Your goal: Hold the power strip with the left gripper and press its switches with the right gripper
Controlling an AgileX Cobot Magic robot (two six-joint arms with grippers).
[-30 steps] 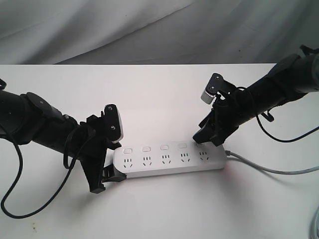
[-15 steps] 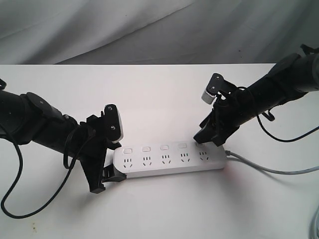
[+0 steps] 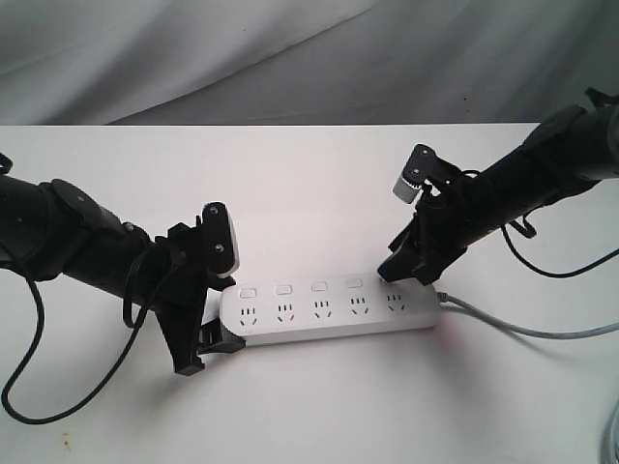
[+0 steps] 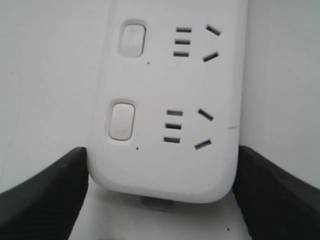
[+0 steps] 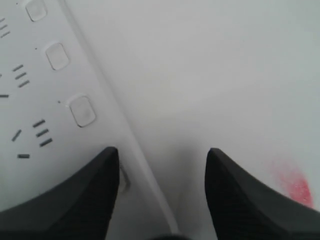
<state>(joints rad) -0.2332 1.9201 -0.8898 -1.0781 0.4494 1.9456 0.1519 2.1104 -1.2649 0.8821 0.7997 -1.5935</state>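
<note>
Right end effector [image 5: 162,152] edged (matte black).

Left wrist | I see my gripper [image 4: 161,157] astride the rounded end of the strip [image 4: 165,85], one black finger [image 4: 45,200] touching each long side | near switch [image 4: 121,121] just past the fingertips, far switch [image 4: 132,38] farther out, slots [image 4: 172,126] beside each | grey shape [image 4: 157,202] under the strip's end, too dim to name | white table [image 4: 40,75] outside both fingers

Exterior looks down; wrist views close; all share power strip [image 3: 329,314].
</note>
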